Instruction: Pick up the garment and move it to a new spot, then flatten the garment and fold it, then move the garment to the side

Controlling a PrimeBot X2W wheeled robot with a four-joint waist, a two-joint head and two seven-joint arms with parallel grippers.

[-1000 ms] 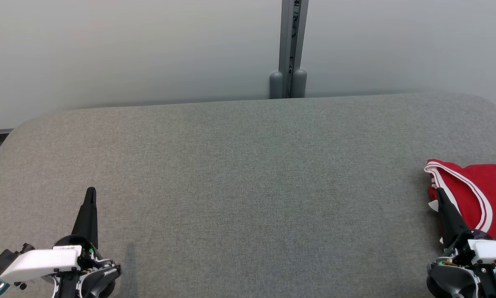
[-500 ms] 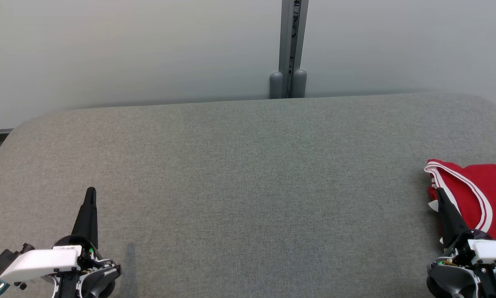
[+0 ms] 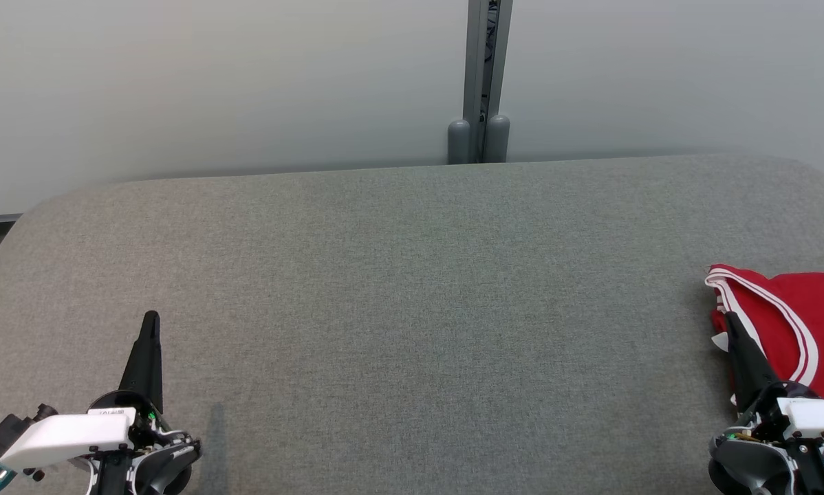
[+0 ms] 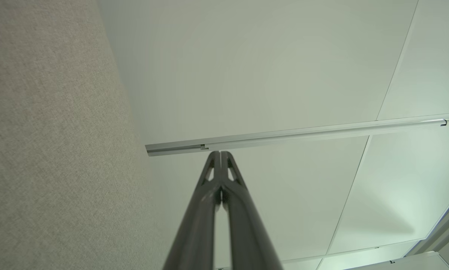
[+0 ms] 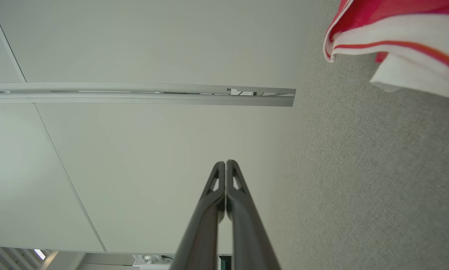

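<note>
The garment (image 3: 818, 309) is a red shirt with white-and-red stripe trim, lying bunched at the right edge of the grey padded table (image 3: 412, 275), partly cut off by the head view's border. My right gripper (image 3: 728, 317) is shut and empty, its tip in front of the garment's left edge. In the right wrist view the garment (image 5: 397, 30) lies at the upper right, apart from the closed right gripper (image 5: 225, 162). My left gripper (image 3: 151, 316) rests shut and empty at the lower left, far from the garment. The left wrist view shows the left gripper (image 4: 220, 153) with its tips pressed together.
A pale wall runs behind the table, with a grey metal post (image 3: 481, 82) at its middle. The table's rounded far corners and back edge lie close to the wall. Wide grey fabric stretches between the two grippers.
</note>
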